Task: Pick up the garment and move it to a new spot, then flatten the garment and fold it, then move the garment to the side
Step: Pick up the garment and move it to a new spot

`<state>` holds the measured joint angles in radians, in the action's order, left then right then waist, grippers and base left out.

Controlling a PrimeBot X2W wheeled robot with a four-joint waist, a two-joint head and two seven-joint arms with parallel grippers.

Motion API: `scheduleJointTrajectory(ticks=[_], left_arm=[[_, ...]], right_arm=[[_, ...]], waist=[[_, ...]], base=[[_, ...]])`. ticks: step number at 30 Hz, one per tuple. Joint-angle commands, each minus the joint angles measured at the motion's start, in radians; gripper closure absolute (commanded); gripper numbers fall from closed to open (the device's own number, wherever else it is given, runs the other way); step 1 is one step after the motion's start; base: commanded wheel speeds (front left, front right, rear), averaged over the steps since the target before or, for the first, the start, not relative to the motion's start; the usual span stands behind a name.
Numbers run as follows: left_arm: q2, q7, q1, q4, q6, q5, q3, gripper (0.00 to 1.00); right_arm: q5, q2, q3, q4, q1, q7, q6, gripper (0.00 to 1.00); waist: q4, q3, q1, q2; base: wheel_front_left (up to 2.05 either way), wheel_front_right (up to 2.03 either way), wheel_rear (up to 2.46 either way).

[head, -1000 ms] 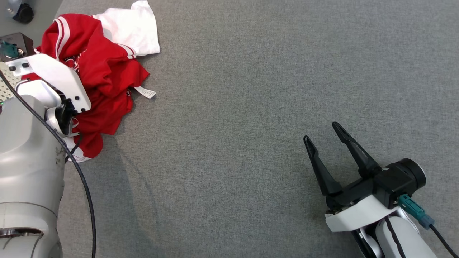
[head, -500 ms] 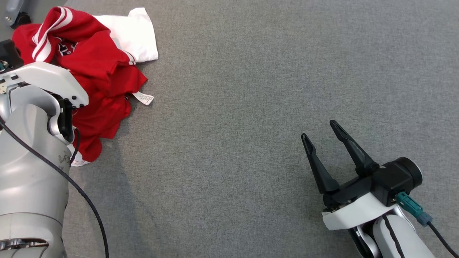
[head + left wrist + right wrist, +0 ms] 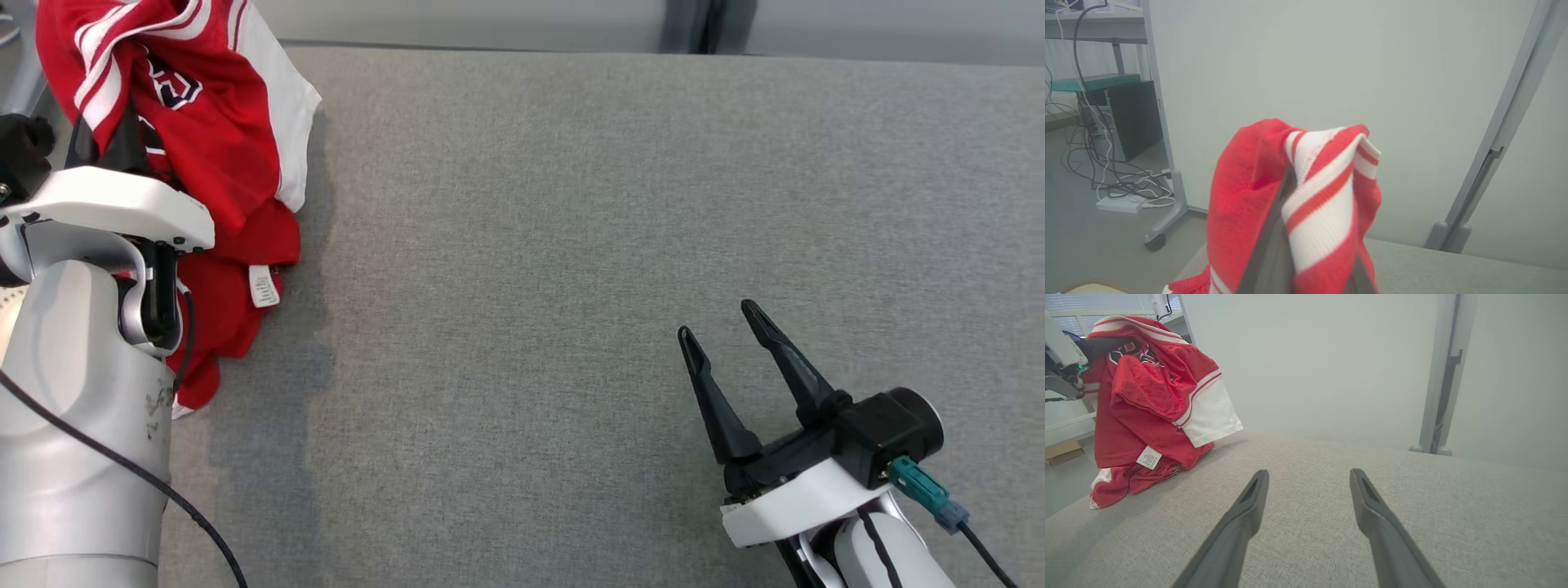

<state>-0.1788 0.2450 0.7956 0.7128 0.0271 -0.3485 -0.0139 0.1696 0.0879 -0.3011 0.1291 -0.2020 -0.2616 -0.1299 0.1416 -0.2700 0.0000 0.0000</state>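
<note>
The left wrist view shows, up close, the jaws of the left gripper [image 3: 1285, 194] clenched on a striped edge of the red and white sports shirt [image 3: 1241, 204]. The right wrist view shows the whole shirt [image 3: 1151, 396] from the side. It hangs long from top to bottom, top end at the jaws, bottom end bunched at the left edge of the grey cloth surface [image 3: 1412, 498]. A small white label [image 3: 1148, 457] sits low on it. In the head view the right gripper [image 3: 716, 318] is well apart, jaws wide and holding nothing.
</note>
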Motion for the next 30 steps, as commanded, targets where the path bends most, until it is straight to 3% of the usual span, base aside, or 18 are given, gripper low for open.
scheduleJointTrajectory(ticks=[1,10,17,30], left_arm=[[-0.005,-0.008,-0.019,-0.028,0.007,-0.008,-0.001,1.0],[0.011,-0.163,-0.122,-0.378,-0.001,-0.025,0.041,1.0],[0.041,-0.285,-0.159,-0.587,-0.008,-0.037,0.098,1.0],[0.097,-0.37,-0.129,-0.62,-0.005,-0.044,0.23,1.0]], right_arm=[[0.005,-0.003,0.001,0.002,0.014,-0.006,-0.002,0.0],[0.009,-0.025,0.012,0.0,0.031,-0.006,-0.002,0.0],[0.017,-0.034,0.01,-0.001,0.015,-0.006,-0.001,0.0],[0.053,-0.035,0.018,-0.011,0.01,-0.006,-0.001,0.0]], waist=[[-0.034,0.036,0.0,0.0],[-0.136,0.082,0.0,0.0],[-0.252,0.095,0.0,0.0],[-0.427,0.083,0.0,0.0]], base=[[0.0,0.0,0.0],[0.0,0.0,0.0],[0.0,0.0,0.0],[0.0,0.0,0.0]])
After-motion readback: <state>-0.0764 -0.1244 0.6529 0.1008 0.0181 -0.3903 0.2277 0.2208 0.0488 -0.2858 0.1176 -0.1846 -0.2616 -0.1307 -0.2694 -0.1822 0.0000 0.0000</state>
